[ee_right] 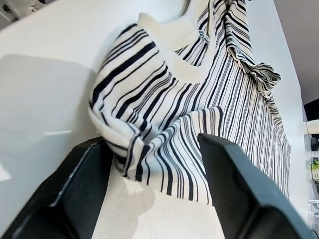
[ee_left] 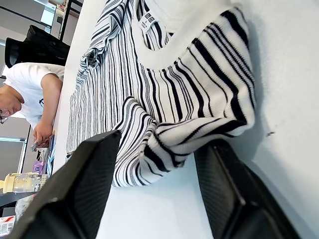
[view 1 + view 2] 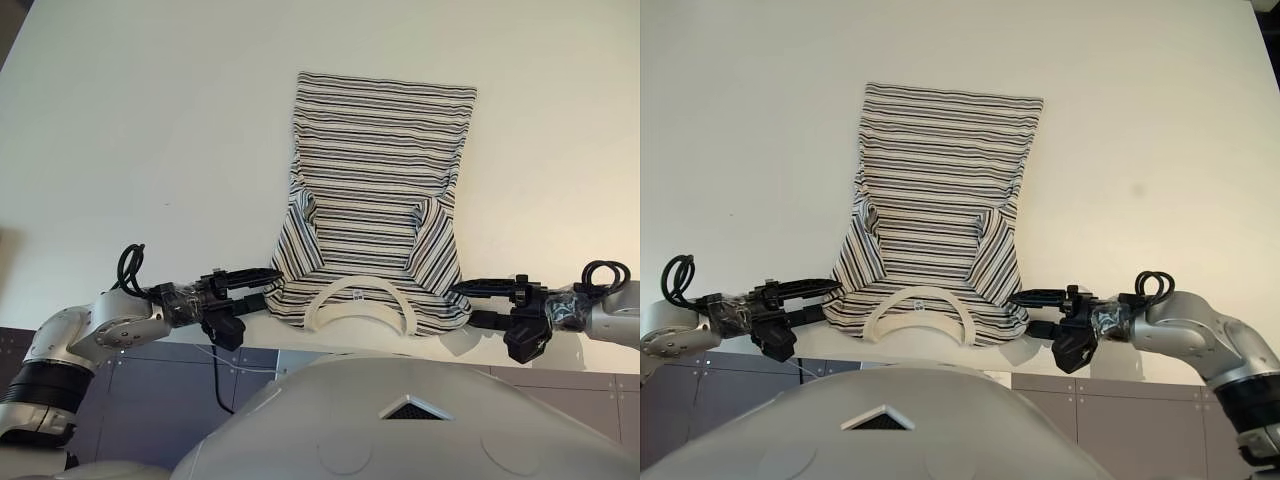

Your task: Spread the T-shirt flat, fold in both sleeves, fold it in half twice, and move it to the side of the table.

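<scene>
The black-and-white striped T-shirt [image 3: 380, 170] lies on the white table [image 3: 150, 150], cream collar [image 3: 355, 300] toward the front edge and hem at the far side. Both sleeves [image 3: 300, 240] [image 3: 436, 245] are folded in over the body. My left gripper [image 3: 272, 285] is open at the shirt's left shoulder corner; in the left wrist view the bunched shoulder fabric [image 2: 199, 99] lies between its spread fingers [image 2: 94, 169]. My right gripper [image 3: 460, 300] is open at the right shoulder corner, with that folded edge [image 1: 129, 134] between its fingers [image 1: 234, 169].
The table's front edge [image 3: 240, 345] runs just under the collar and both grippers. Bare tabletop stretches to the left and right of the shirt. Grey cabinet fronts [image 3: 150, 390] show below the edge.
</scene>
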`<state>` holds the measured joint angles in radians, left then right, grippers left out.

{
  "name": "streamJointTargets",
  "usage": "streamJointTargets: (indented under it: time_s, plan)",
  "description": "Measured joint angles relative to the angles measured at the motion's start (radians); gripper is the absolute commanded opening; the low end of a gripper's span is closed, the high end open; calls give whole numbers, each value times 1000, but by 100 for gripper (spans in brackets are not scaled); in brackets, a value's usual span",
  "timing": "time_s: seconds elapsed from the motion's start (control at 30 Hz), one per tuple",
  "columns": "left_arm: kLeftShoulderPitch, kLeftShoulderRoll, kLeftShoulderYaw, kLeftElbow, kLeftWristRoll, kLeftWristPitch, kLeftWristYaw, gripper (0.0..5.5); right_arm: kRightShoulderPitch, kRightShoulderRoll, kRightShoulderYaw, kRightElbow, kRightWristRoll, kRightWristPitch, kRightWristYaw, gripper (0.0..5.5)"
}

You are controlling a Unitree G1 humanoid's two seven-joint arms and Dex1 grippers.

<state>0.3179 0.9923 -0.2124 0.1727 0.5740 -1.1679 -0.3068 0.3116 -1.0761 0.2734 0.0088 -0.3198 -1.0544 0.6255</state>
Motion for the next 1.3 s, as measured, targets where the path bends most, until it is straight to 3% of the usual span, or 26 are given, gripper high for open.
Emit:
streamJointTargets:
  time_s: [0.37, 0.5, 0.6, 0.77, 0.83, 0.9, 0.97, 1.07, 1.17, 1.3]
  plan:
    - [-118, 6, -53, 78, 37, -49, 5, 24, 2, 63, 0, -4, -49, 70, -21, 12]
    - [-87, 32, -100, 33, -174, 84, -103, 11, 3, 68, 8, -52, 69, 241, 52, 10]
    - [-7, 64, -183, -165, -532, 380, -313, 11, 60, -6, 24, -201, 330, 503, 223, 10]
    - [218, 202, -162, -405, -703, 533, -427, 11, 291, -178, -20, -367, 521, 591, 373, 10]
    - [302, 248, -123, -506, -891, 659, -448, 11, 335, -183, -86, -395, 614, 651, 373, 10]
    - [270, 254, -66, -554, -1109, 801, -465, 11, 276, -173, -126, -378, 676, 725, 369, 10]
    - [90, 206, -19, -551, -1302, 1015, -468, 11, 88, -122, -142, -283, 724, 846, 388, 10]
    - [-191, 71, -16, -478, -1393, 1285, -410, 11, -159, -36, -133, -140, 730, 975, 407, 10]
    - [-458, -118, -57, -288, -1318, 1439, -385, 11, -426, 120, -81, 79, 606, 1043, 363, 10]
    - [-713, -326, -91, 84, -1119, 1439, -378, 11, -672, 319, -15, 349, 426, 1017, 245, 10]
